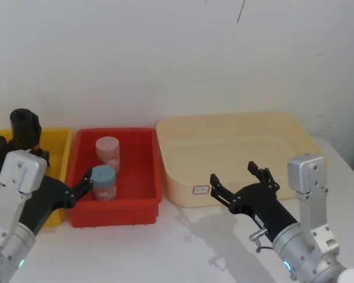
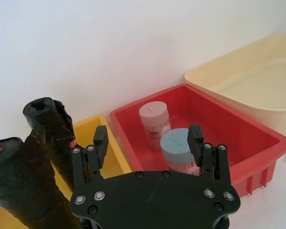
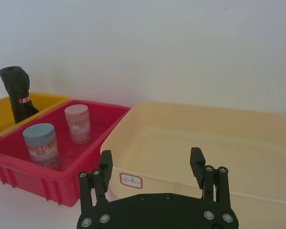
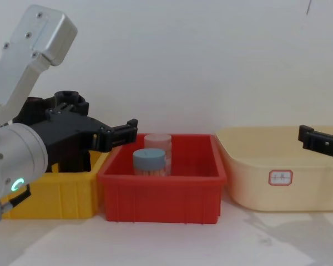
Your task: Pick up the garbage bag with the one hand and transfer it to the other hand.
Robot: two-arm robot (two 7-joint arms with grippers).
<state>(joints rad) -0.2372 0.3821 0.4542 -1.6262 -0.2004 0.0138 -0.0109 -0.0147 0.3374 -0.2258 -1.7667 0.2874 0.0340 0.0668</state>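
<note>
Red bin (image 1: 156,171): middle, holding two jars
Pink-lidded jar (image 1: 108,152): rear
Blue-lidded jar (image 1: 103,182): front
Cream bin (image 1: 224,118): right side
Yellow bin (image 1: 56,141): left side

Light is bright, even and diffuse, falling from above; the white wall (image 1: 165,59) reads close to washed out, with no hard glare. The right gripper (image 1: 233,172) and its arm throw soft-edged grey shadows on the tabletop (image 1: 135,253), fainter in the chest view. The red bin (image 4: 161,199) carries only a mild sheen.
</note>
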